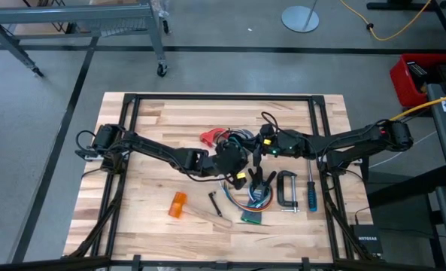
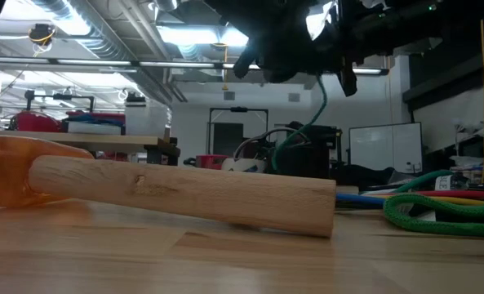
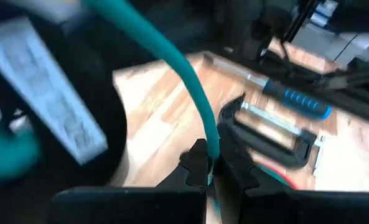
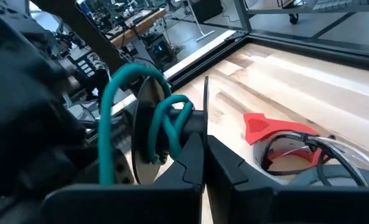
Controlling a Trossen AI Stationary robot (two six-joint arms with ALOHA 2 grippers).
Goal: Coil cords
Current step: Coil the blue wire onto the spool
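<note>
I had two claws, and both met over the middle of the table (image 1: 147,113). My left claw (image 3: 208,171) was clenched on a thin teal cord (image 3: 178,68). I think I pinched it tight so it would not slip while I wound it. My right claw (image 4: 204,158) was clenched too, right beside loops of the same teal cord wrapped around a round disc. I could not tell if it really held the cord or only touched it. More cords (image 1: 234,139) lay in a tangle under my claws, near a red plastic piece (image 4: 262,127). A black clamp (image 1: 286,188) and a blue-handled tool (image 1: 310,192) lay close by. I saw no box or bowl on the table to put things in.
</note>
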